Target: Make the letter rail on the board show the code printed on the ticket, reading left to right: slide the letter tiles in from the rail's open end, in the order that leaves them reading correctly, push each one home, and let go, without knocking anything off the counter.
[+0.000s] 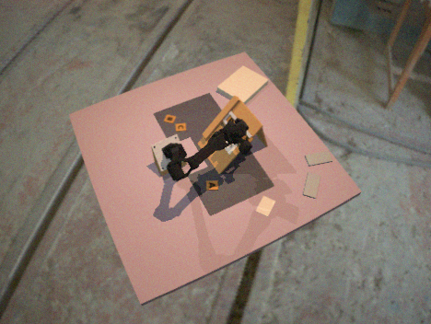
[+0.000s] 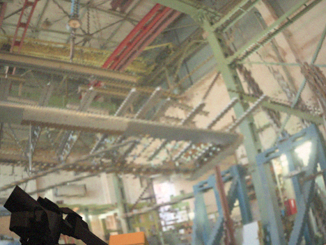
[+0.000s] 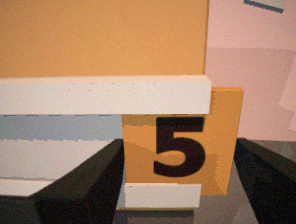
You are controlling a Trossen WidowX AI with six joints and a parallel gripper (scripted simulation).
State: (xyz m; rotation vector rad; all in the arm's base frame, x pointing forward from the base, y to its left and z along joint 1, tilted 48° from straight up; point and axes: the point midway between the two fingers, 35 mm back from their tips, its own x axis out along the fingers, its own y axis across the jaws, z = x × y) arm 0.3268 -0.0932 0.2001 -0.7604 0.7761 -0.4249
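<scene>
My gripper (image 3: 179,146) is shut on the orange 5 tile (image 3: 180,172), its fingers at the tile's left and right edges. In the wrist view the tile stands upright at the rail's open end, mostly between the white upper lip (image 3: 100,96) and lower lip (image 3: 162,195); its right edge sticks out past them. The rail left of it shows no tile in the part in view. The orange board (image 3: 100,37) (image 1: 223,160) leans under the arm. Loose orange tiles (image 1: 169,119) (image 1: 180,127) lie at the back left, their letters unclear. The A tile (image 1: 212,185) lies in front of the board.
A pale square card (image 1: 265,205) lies in front, no print readable. A thick beige slab (image 1: 242,84) lies behind the board. Two thin grey-beige pieces (image 1: 318,158) (image 1: 311,185) lie near the right edge of the pink counter (image 1: 138,258). A dark mat (image 1: 221,202) lies under the board.
</scene>
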